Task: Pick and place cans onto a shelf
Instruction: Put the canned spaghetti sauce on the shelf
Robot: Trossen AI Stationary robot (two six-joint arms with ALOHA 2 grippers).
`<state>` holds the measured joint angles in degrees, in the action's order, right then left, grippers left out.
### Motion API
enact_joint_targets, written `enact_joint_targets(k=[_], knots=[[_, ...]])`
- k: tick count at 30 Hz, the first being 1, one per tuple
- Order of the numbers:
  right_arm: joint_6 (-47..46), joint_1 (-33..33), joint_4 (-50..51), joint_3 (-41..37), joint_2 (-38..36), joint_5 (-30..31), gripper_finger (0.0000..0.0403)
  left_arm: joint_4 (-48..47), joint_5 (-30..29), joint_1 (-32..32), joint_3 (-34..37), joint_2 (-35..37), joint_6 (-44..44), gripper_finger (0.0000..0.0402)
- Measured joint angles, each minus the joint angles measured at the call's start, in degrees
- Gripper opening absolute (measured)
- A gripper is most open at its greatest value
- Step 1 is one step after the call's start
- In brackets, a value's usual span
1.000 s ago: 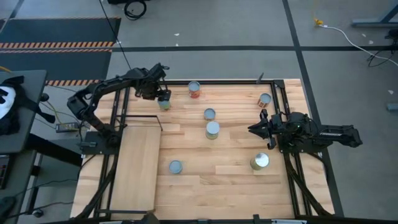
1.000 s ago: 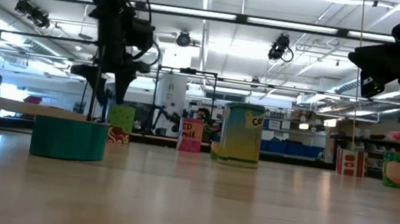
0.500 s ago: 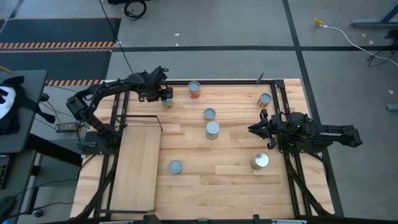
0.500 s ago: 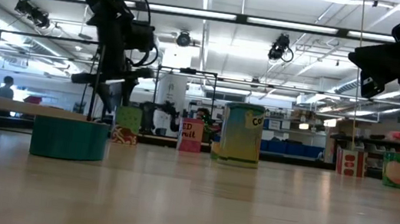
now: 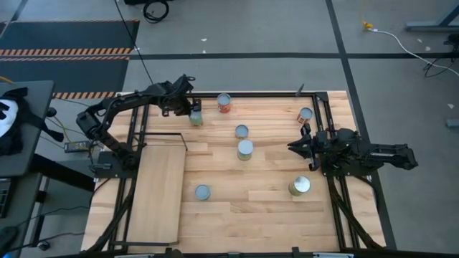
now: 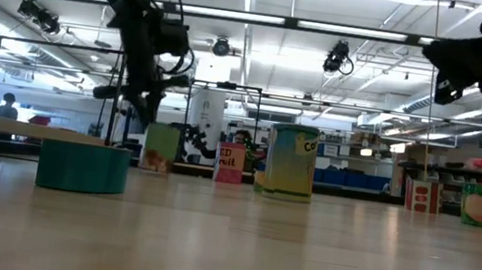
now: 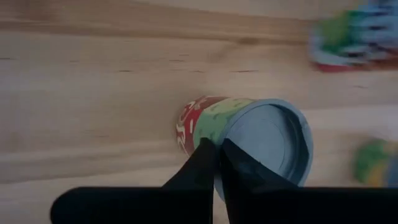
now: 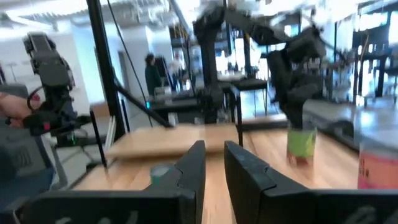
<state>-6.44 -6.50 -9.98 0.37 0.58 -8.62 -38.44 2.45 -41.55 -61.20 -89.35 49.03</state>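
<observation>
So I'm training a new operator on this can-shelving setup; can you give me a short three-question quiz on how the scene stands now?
1. Count: how many cans stand on the table in the high view?
2. True or false: one can already stands on the shelf.
3. Pick one. The right gripper is: A) open, holding nothing; B) shut on a can; C) resting on the shelf.

Key:
1. Seven.
2. False. The shelf board is bare; every can is on the plank tabletop.
3. A. Its fingers are apart with nothing between them, at the table's right side.
</observation>
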Motion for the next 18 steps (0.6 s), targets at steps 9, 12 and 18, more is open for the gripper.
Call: enact_joint_targets(k=[9,12,18], knots=[[3.8,0.0,-3.9,0.0,0.1,0.2,0.0066,-15.9,1.3,5.3,-17.0,5.6,-9.5,0.0009],[3.2,0.0,-2.5,0.0,0.3,1.6,0.0066,-21.3,1.4,8.5,-23.7,7.9,-15.7,0.0009],[-3.5,0.0,-3.6,0.0,0.5,1.4,0.0066,-31.9,4.2,17.5,-29.3,14.6,-27.0,0.0009]])
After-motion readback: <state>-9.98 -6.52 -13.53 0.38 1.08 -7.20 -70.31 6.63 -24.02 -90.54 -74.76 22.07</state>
